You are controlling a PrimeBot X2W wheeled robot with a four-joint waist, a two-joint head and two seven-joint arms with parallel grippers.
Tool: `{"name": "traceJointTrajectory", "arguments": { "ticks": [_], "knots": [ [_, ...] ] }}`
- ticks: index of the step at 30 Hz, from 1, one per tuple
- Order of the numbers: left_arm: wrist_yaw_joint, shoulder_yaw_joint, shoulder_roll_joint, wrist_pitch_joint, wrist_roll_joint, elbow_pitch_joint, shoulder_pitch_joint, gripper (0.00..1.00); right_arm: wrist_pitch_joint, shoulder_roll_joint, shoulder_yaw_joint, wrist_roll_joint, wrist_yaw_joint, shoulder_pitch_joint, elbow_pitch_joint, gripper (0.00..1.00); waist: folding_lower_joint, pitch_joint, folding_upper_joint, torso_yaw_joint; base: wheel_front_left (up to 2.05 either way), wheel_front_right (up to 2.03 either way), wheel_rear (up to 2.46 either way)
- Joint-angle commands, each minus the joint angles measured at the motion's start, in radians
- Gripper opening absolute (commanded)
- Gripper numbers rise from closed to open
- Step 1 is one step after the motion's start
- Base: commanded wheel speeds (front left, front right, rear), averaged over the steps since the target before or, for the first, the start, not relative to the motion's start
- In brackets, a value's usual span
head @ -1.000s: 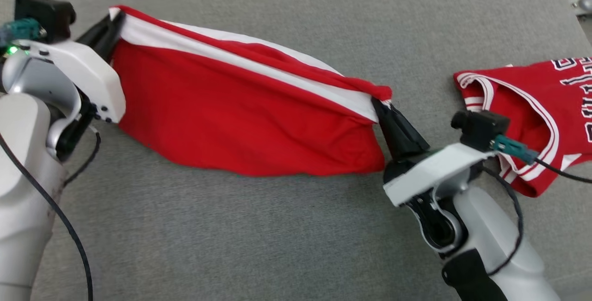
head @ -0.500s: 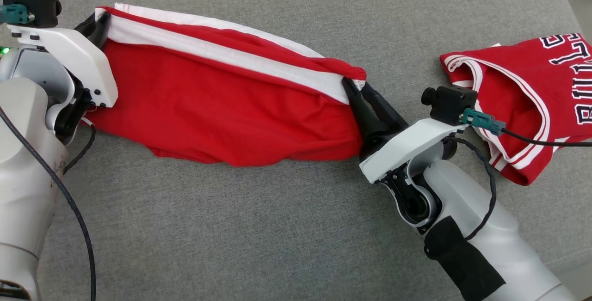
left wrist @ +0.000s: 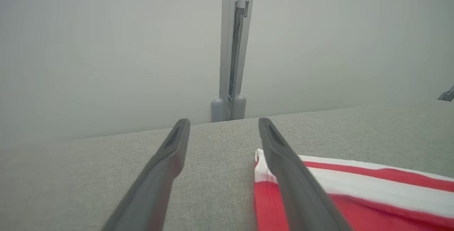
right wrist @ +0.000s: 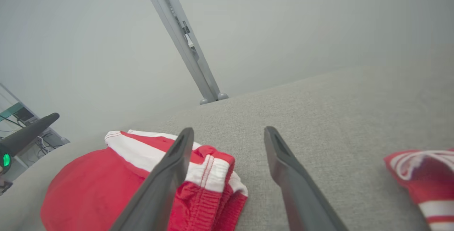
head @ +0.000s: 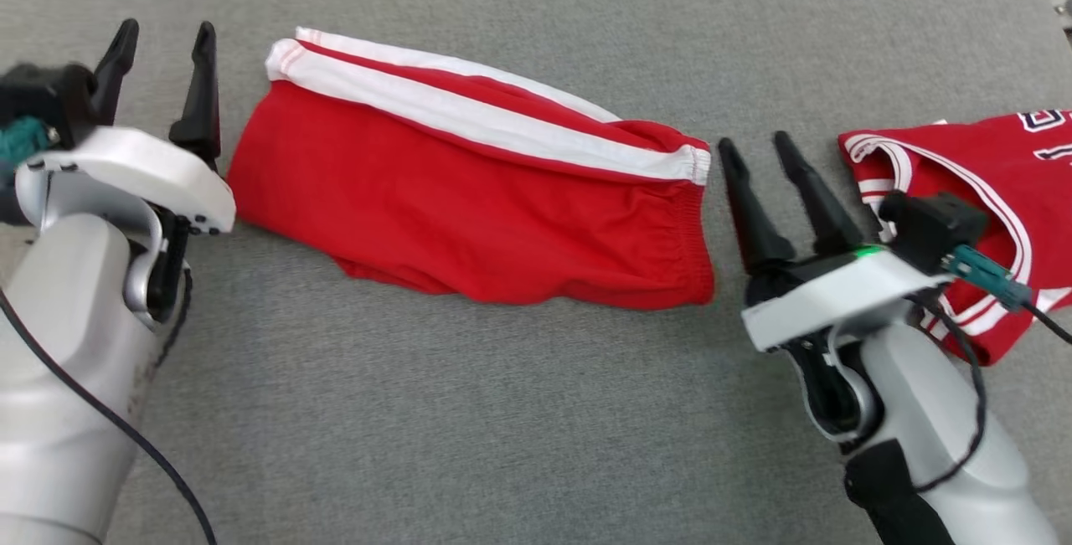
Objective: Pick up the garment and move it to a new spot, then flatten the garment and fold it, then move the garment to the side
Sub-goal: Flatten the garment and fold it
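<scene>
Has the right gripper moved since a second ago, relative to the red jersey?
Yes. The right gripper has left the waistband end of the red, white-striped shorts and shifted towards the red jersey with white trim, now open in the gap between them.

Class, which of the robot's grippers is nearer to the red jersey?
Right. The right gripper stands open beside the jersey; the left gripper is across the shorts, at their other end.

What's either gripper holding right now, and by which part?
Nothing is held. The left gripper and right gripper both stand open with nothing between their fingers, one at each end of the red shorts lying on the grey surface.
</scene>
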Motion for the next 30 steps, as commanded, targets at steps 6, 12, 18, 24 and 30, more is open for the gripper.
{"name": "traceJointTrajectory", "arguments": {
  "ticks": [6, 12, 18, 24, 30],
  "knots": [
    [0.098, 0.033, 0.003, -0.016, 0.037, -0.239, 0.190, 1.00, -0.001, -0.013, -0.103, -0.172, 0.000, 0.121, -0.128, 1.00, 0.0000, -0.064, 0.0000, 0.064, 0.00, 0.00, 0.00],
    [0.207, 0.087, -0.015, -0.017, 0.088, -0.527, 0.417, 1.00, 0.002, -0.008, -0.181, -0.303, 0.000, 0.220, -0.208, 1.00, 0.0000, -0.113, 0.0000, 0.100, 0.00, 0.00, 0.00],
    [0.258, 0.112, -0.035, -0.017, 0.144, -0.675, 0.593, 1.00, 0.021, 0.004, -0.242, -0.369, 0.000, 0.300, -0.255, 1.00, 0.0000, -0.161, 0.0000, 0.122, 0.00, 0.00, 0.00],
    [0.281, 0.089, -0.034, -0.016, 0.173, -0.695, 0.689, 1.00, 0.064, 0.011, -0.282, -0.391, 0.000, 0.382, -0.291, 1.00, 0.0000, -0.204, 0.0000, 0.128, 0.00, 0.00, 0.00],
    [0.293, 0.076, -0.021, 0.008, 0.185, -0.706, 0.723, 1.00, 0.097, 0.022, -0.320, -0.396, 0.000, 0.450, -0.330, 1.00, 0.0000, -0.224, 0.0000, 0.123, 0.00, 0.00, 0.00]
  ]
}}
